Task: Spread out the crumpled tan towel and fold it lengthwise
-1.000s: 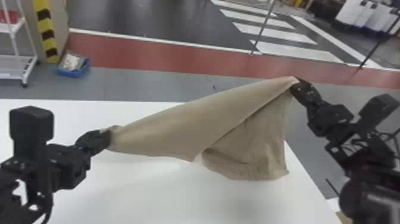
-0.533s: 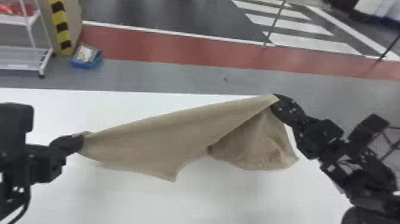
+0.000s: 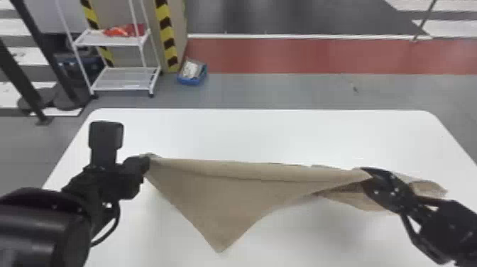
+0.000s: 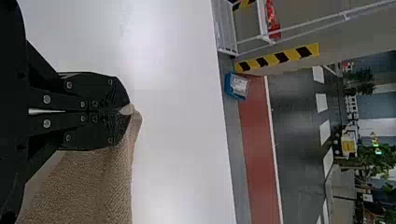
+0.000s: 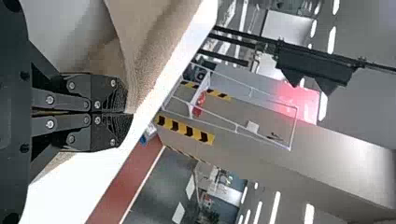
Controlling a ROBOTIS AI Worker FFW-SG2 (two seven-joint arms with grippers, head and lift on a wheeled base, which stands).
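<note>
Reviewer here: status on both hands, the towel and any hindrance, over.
Left hand, right hand: both shut on tan towel. Towel stretched between them above white table, one corner drooping. Possible hindrance: loose folds behind right hand.

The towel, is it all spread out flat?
Only partly spread: the towel hangs between the shut left and right jaws, a corner droops, and its right end is bunched.

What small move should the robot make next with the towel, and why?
Probably lower the left gripper and right gripper together, laying the towel on the table: both grip it, and its far edge runs nearly straight between them.
</note>
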